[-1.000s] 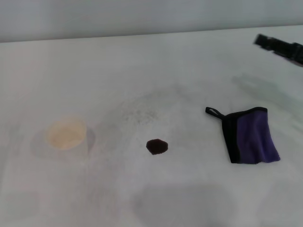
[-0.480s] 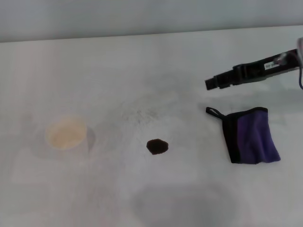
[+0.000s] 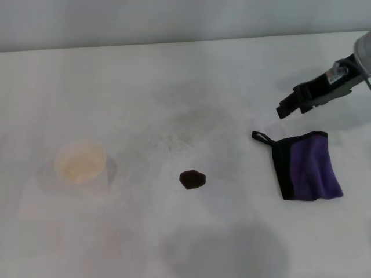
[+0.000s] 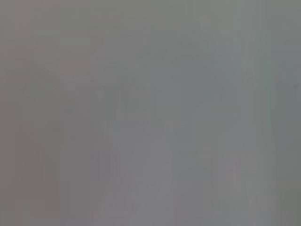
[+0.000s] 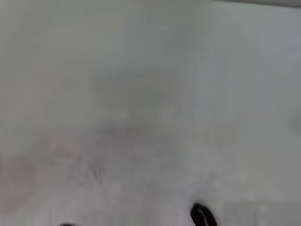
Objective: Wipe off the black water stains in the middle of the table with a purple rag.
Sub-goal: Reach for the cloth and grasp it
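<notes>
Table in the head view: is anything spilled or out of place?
Yes: a small black water stain sits mid-table, between a paper cup and the purple rag. The right gripper hovers beyond the rag.

— Can you read anything from where you stand? Any label or number?

— No. The table (image 3: 174,69) is bare white, the purple rag (image 3: 307,167) carries no tag with lettering, and the paper cup (image 3: 81,165) is plain.

— What about that small pale patch on the right gripper (image 3: 284,110)?

— It might be a sticker, but nothing on it can be made out.
</notes>
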Robot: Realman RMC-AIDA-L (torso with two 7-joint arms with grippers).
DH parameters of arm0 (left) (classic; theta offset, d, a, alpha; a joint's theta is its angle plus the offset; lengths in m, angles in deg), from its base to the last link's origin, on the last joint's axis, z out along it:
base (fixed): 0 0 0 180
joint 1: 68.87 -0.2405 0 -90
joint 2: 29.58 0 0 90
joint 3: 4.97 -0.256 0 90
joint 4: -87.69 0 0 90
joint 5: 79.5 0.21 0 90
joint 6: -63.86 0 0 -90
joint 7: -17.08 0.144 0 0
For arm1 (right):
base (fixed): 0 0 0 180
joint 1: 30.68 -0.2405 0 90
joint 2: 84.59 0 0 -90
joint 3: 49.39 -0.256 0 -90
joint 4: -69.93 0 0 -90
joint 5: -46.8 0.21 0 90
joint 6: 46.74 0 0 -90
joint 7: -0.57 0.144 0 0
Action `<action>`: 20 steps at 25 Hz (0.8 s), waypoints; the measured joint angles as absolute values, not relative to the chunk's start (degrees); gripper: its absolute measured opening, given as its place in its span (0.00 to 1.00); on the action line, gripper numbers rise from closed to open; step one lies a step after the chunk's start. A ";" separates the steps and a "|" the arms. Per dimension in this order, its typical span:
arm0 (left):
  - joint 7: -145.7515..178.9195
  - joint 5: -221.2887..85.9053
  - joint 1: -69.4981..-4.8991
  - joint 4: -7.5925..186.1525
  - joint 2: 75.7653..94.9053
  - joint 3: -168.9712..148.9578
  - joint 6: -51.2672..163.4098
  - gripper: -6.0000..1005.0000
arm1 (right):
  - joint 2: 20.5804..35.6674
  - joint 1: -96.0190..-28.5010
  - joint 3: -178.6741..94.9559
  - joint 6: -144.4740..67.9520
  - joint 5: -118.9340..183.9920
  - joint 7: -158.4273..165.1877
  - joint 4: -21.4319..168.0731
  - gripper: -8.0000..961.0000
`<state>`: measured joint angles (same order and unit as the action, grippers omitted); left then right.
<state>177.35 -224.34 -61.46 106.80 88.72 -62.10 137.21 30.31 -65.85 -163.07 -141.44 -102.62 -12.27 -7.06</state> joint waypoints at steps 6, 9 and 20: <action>177.53 -224.34 -60.97 106.85 88.42 -62.10 136.96 0.88 | 30.50 -67.83 -156.33 -144.78 -107.87 -5.36 -6.89 0.56; 177.55 -224.34 -60.78 106.85 88.24 -62.10 136.96 0.88 | 30.57 -68.38 -153.39 -145.31 -109.35 -3.15 -6.44 0.53; 177.66 -224.30 -60.76 106.86 88.10 -62.10 137.35 0.88 | 30.73 -68.33 -151.11 -139.69 -109.65 -2.92 2.44 0.53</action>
<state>177.66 -224.30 -60.76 106.86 88.10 -62.10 137.35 30.73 -68.33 -151.11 -139.69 -109.65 -2.92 2.44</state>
